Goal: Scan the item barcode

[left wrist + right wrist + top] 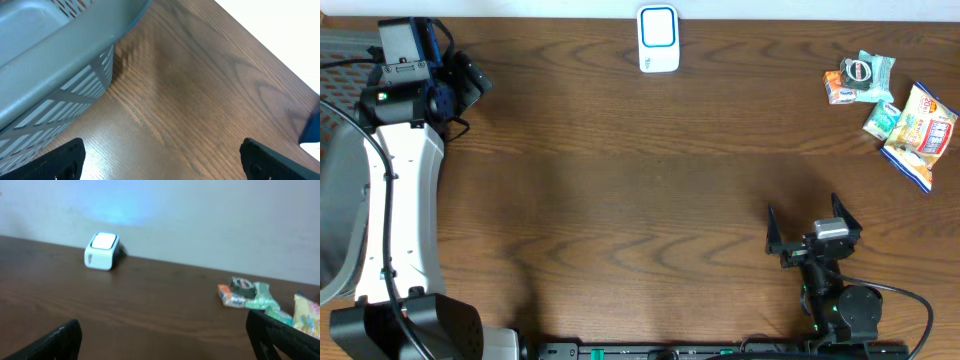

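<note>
1. wood-grain tabletop (620,180), dark brown, under a pale wall (200,220) beyond its far edge; a grey slatted basket (50,60) stands at the left edge
2. the white scanner (658,38) sits mid far edge, lit face upward
3. snack packets (860,78) cluster by the far right corner; the yellow packet (920,122) lies flat, long axis slanting far-to-near
4. the left gripper (160,160), beside the basket, and the right gripper (807,225), towards the near edge, both gape wide, holding nothing
5. broad bare wood separates scanner, packets and right gripper
</note>
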You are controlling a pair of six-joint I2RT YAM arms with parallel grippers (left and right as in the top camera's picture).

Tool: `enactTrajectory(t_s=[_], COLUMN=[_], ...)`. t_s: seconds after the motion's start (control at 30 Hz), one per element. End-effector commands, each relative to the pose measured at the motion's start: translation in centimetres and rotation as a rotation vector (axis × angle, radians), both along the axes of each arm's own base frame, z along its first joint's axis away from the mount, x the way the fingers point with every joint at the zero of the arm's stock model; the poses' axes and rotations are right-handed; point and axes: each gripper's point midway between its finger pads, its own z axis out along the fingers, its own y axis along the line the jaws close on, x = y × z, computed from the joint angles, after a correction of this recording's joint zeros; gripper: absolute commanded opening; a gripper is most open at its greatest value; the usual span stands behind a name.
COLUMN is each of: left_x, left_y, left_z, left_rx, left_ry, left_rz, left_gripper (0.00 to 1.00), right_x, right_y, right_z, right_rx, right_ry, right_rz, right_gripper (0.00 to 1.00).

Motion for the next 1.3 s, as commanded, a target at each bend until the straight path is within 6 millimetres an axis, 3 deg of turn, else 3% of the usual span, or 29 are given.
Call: enactTrajectory(t_s=[0.0, 0.2, 0.47, 0.7, 1.03, 1.27], left_x=[0.1, 0.1, 0.1, 0.1, 0.1, 0.1], left_y=[0.2, 0.2, 0.2, 0.2, 0.2, 0.2], left_z=[0.6, 0.6, 0.6, 0.6, 0.6, 0.6], left_rx=[0.005, 0.005, 0.005, 0.005, 0.005, 0.005], left_ry=[-0.015, -0.015, -0.015, -0.015, -0.015, -0.015], left_rz=[0.017, 0.017, 0.017, 0.017, 0.017, 0.017], left_gripper=[0.98, 0.98, 0.98, 0.97, 0.98, 0.98], right_x=[0.0, 0.0, 0.0, 0.0, 0.0, 0.0], right_y=[-0.5, -1.5, -3.2, -3.2, -3.4, -2.9], right_z=[0.2, -2.0, -2.0, -2.0, -2.0, -2.0], right_rx=[-0.006, -0.014, -0.011, -0.01, 0.154, 0.076], right_ry=[-0.011, 0.079, 0.078, 0.079, 0.089, 0.085], right_rz=[-0.031, -0.089, -0.156, -0.16, -0.173, -0.152], right_gripper=[0.99, 0.99, 0.99, 0.99, 0.99, 0.99])
